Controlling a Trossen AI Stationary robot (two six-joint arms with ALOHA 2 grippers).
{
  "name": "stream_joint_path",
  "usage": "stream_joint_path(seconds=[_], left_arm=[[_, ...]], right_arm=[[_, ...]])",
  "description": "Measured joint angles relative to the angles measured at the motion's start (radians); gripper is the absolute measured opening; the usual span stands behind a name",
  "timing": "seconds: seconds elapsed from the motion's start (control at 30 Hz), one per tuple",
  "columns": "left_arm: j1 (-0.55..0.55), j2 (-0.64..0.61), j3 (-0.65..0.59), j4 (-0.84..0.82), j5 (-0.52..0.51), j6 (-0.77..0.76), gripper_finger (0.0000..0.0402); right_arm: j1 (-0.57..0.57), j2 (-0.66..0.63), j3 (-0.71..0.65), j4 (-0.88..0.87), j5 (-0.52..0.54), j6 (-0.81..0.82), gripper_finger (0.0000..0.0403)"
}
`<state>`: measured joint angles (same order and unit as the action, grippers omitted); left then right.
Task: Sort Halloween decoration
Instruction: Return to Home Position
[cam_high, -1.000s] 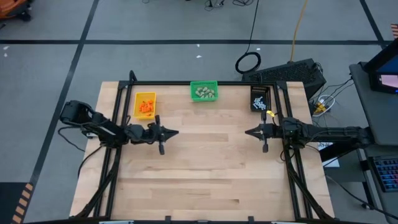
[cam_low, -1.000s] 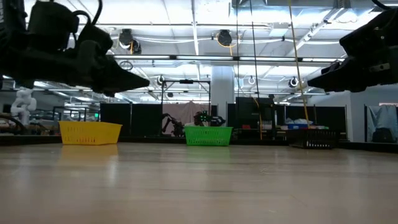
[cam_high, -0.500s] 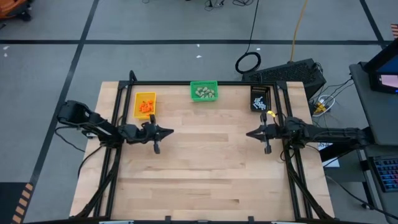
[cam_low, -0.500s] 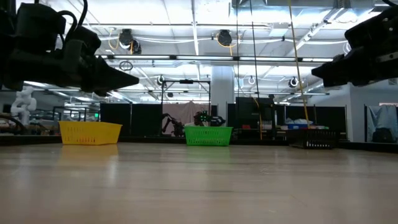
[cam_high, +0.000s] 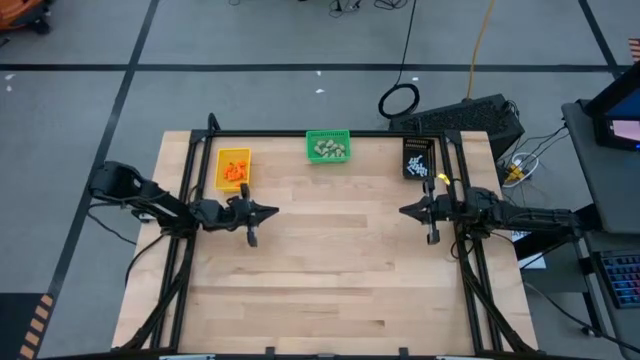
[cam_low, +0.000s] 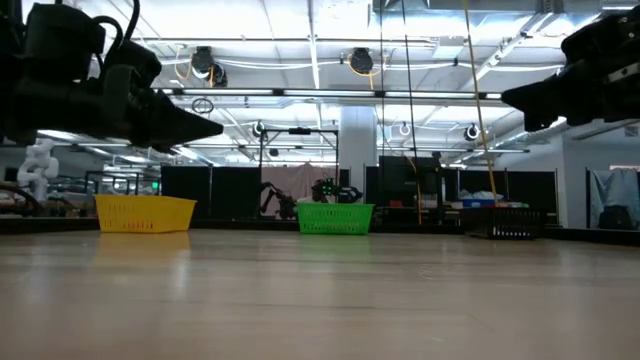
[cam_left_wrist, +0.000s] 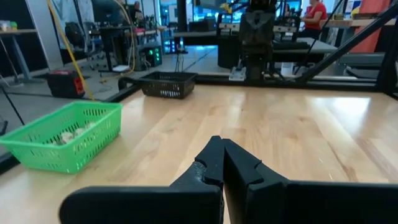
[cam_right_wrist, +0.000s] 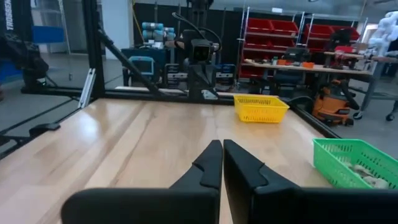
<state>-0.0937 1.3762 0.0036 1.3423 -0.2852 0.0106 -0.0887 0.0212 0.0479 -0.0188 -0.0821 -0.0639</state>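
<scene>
The left gripper (cam_high: 272, 211) is held clenched on nothing, its fingers (cam_left_wrist: 211, 157) pressed together, above the left part of the wooden table (cam_high: 340, 280). The right gripper (cam_high: 404, 211) is likewise clenched and empty above the right part. The two are pointed at each other and kept well apart. Both are carried level and clear of the boards, a posture judged to suit parking the arms, since no loose piece is seen left to pick.

The Halloween decoration is found sorted by kind along the table edge at the top of the high view:
- orange bits (cam_high: 235, 172) in the yellow bin (cam_high: 221, 158)
- beige lumps (cam_high: 329, 150) in the green bin (cam_high: 328, 134)
- white sticks (cam_high: 418, 163) in the black bin (cam_high: 407, 174)

The task is judged essentially complete.

The table is bounded by a black frame (cam_high: 300, 133). It is set on a grey floor (cam_high: 80, 110) marked with dark tape lines (cam_high: 300, 67). Ceiling lights (cam_low: 361, 61) are seen in the low view.
</scene>
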Motion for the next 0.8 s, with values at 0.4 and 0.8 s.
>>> stream_joint_path(seconds=[0.4, 0.8], left_arm=[[0.001, -0.242, 0.000, -0.256, -0.001, 0.022, 0.0000], [0.001, -0.553, 0.001, -0.566, -0.008, 0.022, 0.0000]], right_arm=[[0.050, -0.012, 0.000, -0.006, 0.075, 0.056, 0.0000], [0.100, -0.020, -0.002, 0.038, 0.079, 0.062, 0.0000]])
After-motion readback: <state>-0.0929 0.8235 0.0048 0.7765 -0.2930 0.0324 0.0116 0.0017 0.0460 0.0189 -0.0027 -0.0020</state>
